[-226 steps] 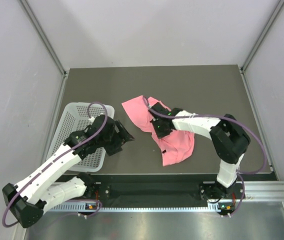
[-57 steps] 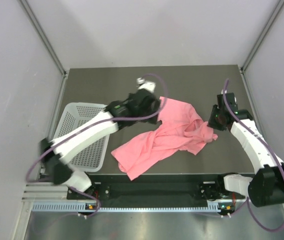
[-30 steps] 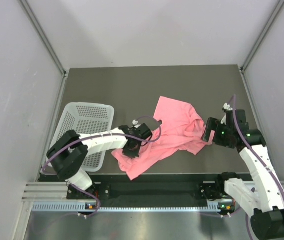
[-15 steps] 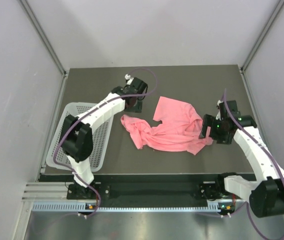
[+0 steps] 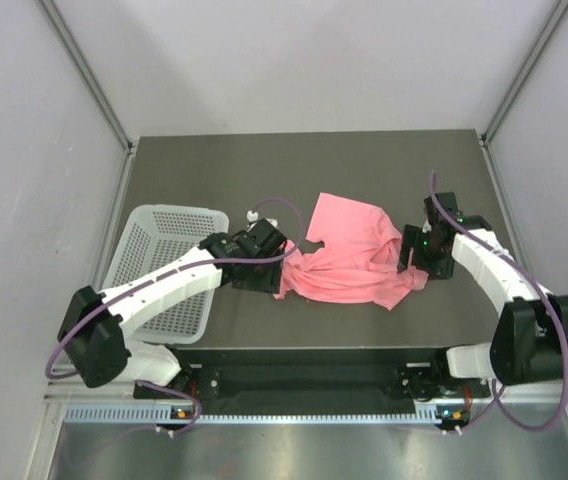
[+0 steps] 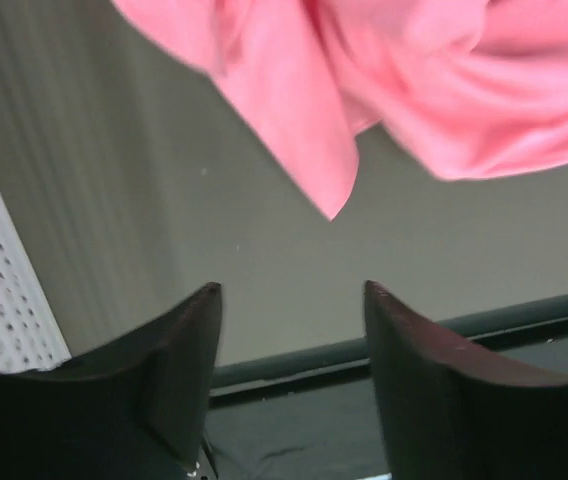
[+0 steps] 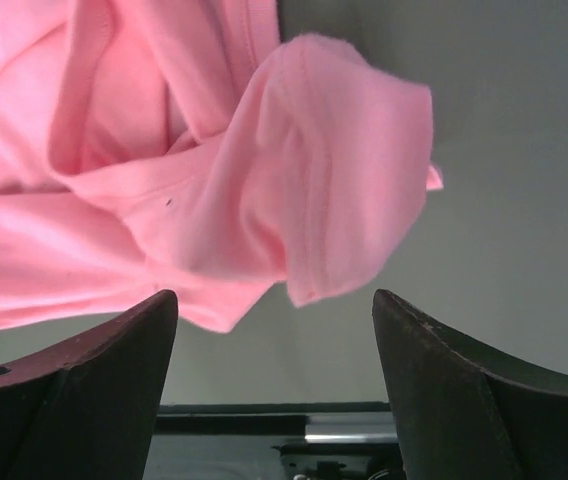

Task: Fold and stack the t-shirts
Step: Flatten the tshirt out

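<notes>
Tabletop point(image 5: 364, 160), t-shirt point(image 5: 349, 265) ahead of right gripper point(image 7: 274, 312)

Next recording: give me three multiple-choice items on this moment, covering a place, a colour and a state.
1. The white basket lies: A) left of the t-shirt B) right of it C) on it
2. The t-shirt is: A) blue B) salmon pink C) grey
3. The left end effector is: A) open and empty B) shut on cloth C) in the basket
Answers: 1 A, the top view shows it so; 2 B, pink in every view; 3 A, its wrist view shows jaws apart with nothing between.
</notes>
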`<state>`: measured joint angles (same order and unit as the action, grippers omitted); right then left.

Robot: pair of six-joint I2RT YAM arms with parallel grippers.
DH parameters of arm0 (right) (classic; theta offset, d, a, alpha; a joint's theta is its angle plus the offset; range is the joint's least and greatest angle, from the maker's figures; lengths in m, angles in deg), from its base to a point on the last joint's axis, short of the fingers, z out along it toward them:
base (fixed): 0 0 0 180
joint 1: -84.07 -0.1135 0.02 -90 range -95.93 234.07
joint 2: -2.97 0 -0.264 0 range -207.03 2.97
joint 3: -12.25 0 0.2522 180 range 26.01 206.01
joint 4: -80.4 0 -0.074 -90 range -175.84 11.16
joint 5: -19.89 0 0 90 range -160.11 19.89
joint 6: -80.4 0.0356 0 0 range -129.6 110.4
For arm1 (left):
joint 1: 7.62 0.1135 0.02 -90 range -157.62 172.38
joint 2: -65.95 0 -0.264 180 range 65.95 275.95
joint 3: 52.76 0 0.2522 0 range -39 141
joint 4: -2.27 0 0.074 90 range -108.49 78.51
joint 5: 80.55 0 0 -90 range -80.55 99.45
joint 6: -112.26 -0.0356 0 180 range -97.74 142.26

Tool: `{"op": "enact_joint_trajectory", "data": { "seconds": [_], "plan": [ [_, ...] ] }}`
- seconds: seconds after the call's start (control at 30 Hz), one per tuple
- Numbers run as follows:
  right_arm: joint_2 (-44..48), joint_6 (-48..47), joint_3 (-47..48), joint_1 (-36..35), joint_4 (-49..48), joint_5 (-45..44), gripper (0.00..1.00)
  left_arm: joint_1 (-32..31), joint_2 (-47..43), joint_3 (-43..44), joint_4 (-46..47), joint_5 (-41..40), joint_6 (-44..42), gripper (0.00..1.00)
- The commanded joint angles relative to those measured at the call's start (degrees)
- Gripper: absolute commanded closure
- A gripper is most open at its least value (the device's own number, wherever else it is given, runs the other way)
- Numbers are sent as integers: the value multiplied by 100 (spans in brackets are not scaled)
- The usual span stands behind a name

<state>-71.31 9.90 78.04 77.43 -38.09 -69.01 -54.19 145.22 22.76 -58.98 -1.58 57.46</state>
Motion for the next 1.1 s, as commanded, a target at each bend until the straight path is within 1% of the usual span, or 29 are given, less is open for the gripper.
{"op": "enact_joint_trajectory", "data": {
  "seconds": [0.0,0.03,0.1,0.17,0.2,0.27,0.3,0.37,0.4,0.47,0.5,0.57,0.6,0.63,0.67,0.7,0.77,0.8,0.87,0.9,0.97,1.0,1.07],
  "plan": [
    [-419,0,0,22,-529,-356,27,25,18,-348,310,242,497,34],
    [-534,-8,35,30,-582,-435,29,25,62,-288,301,233,418,32],
    [-815,0,157,39,-608,-812,33,34,291,-165,240,215,339,31],
    [-999,-43,289,83,-740,-1111,43,34,449,11,196,197,277,31],
    [-1079,-61,499,109,-784,-1191,62,25,476,47,213,180,268,32],
    [-1411,-79,807,188,-846,-1262,90,33,528,91,257,180,277,33],
    [-1562,-61,1192,206,-855,-1288,100,25,563,82,266,189,303,34],
    [-2061,-61,1659,233,-811,-1279,100,34,668,82,275,250,338,36],
    [-2229,-44,2166,241,-759,-1297,100,25,730,82,318,294,347,37],
    [-2738,26,2678,276,-653,-1262,100,16,906,91,354,417,347,39],
    [-2889,44,3159,303,-644,-1210,100,7,950,143,363,435,338,39],
    [-3274,71,3619,373,-609,-973,100,7,1108,214,354,470,312,38],
    [-3390,53,4021,382,-609,-893,97,-1,1135,292,354,470,295,37],
    [-3487,27,4199,408,-617,-806,91,-10,1187,319,336,470,294,37],
    [-3653,1,4358,426,-635,-657,82,-19,1223,354,328,479,286,35],
    [-3725,-52,4620,452,-565,-603,66,-10,1240,407,328,470,268,35],
    [-3787,-70,4798,505,-416,-602,57,-19,1302,442,301,452,242,34],
    [-3735,-87,4773,505,-293,-603,50,-28,1319,460,284,461,216,33],
    [-3394,-105,4545,505,-231,-708,45,-45,1364,478,275,470,189,33],
    [-3217,-114,4126,505,-231,-752,40,-72,1390,460,301,531,172,33],
    [-2674,-114,3580,514,-371,-831,37,-98,1478,460,406,619,101,33],
    [-2514,-131,3055,523,-432,-840,35,-107,1530,469,441,654,84,33],
    [-2093,-131,2525,619,-721,-753,36,-107,1697,486,512,672,75,34]
  ]
}}
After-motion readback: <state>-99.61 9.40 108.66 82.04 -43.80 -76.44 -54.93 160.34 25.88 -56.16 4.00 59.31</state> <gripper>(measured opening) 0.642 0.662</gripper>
